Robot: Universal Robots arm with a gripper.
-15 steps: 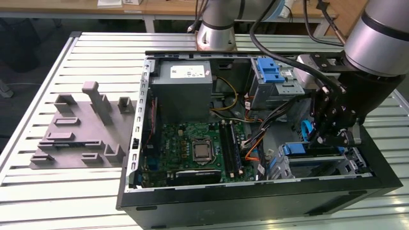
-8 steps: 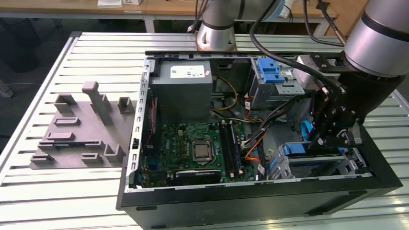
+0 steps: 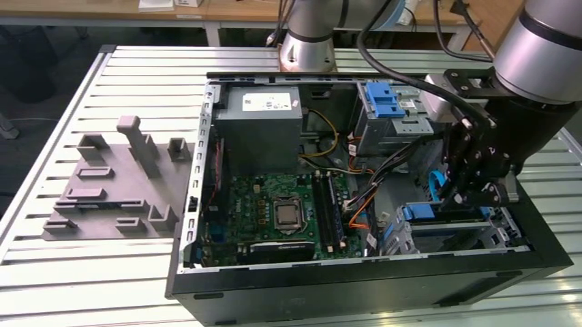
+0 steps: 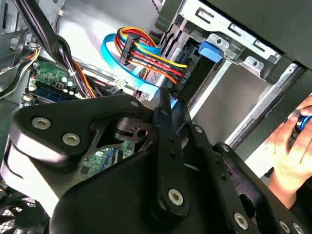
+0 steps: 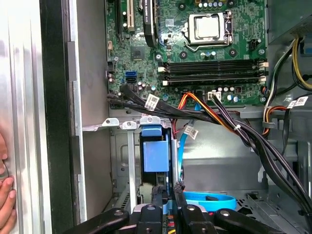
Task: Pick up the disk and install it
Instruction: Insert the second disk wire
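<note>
Hanging edge-on at the drive cage (image 5: 129, 161), disk (image 5: 156, 156) clamped in pincer (image 5: 166, 200).

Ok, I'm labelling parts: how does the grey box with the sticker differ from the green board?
The grey box is a plain metal block with a white sticker; the green board is flat, crowded with chips, slots and a socket. The grey box stands taller; the green board lies low. Both sit inside the open case.
</note>
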